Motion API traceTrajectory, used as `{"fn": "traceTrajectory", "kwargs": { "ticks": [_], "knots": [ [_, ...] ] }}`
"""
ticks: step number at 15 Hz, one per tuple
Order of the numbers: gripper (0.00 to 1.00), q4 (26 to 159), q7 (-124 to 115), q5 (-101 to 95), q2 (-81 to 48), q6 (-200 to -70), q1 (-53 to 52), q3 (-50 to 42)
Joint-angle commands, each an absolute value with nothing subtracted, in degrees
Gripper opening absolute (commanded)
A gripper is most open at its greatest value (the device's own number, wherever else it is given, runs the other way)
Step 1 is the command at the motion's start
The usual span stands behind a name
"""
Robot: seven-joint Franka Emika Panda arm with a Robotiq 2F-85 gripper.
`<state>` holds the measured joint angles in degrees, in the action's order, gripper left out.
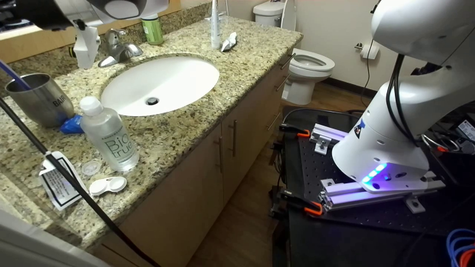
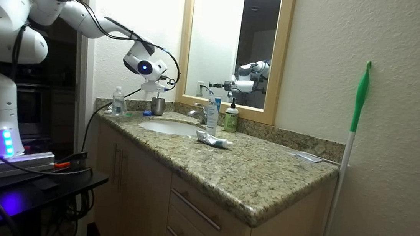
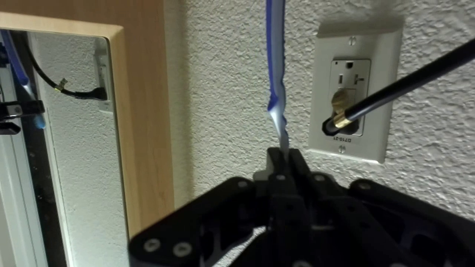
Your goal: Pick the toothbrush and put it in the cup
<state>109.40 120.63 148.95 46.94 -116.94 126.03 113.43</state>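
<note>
Bathrm: the surface (image 1: 159,141) is speckled polished stone-look, w/ rounded edge. Nearest on it, a wht plastic lens case (image 1: 108,185) w/ 2 round lids, then a clear plastic bottle (image 1: 111,137), wht cap on, upright. Beyond: the cup (image 1: 46,102), shiny grey metal, cylindrical, BAIR lettered on its side. In an exterior view the blue toothbrush (image 1: 15,76) slants w/ its lower end at the cup's mouth; how deep it sits, can't tell. Wrist view: the pincer (image 3: 284,152), blk, pinches the toothbrush btwn its fingertips. Farther, an oval wht sink (image 1: 182,83) w/ dark drain (image 1: 152,101) at bottom; chrome faucet (image 1: 124,52); grn pump bottle (image 1: 152,31); upright wht tube (image 1: 215,31) & crumpled tube (image 1: 229,42). Farthest: wht toilet (image 1: 302,85), lid up, by a pale wall (image 1: 330,26).
</note>
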Motion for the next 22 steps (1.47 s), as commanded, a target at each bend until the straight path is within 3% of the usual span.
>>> {"fn": "traceTrajectory", "kwargs": {
  "ticks": [1, 5, 6, 8, 17, 20, 22],
  "knots": [
    [0.01, 110.4, 117.3, 149.2, 51.2, -114.5, 123.9, 110.4],
    [0.01, 111.6, 114.8, 148.3, 54.9, -114.6, 123.0, 107.8],
    [0.31, 111.7, 113.8, 147.7, 55.7, -115.2, 122.8, 107.3],
    [0.38, 112.0, 111.5, 146.8, 56.8, -114.8, 123.0, 106.7],
    [0.99, 111.1, 95.9, 137.2, 57.4, -114.9, 123.4, 101.1],
    [1.0, 111.7, 94.9, 136.1, 57.4, -117.2, 122.9, 94.7],
    [1.0, 111.3, 94.7, 137.7, 58.1, -115.6, 123.2, 95.9]
  ]
}}
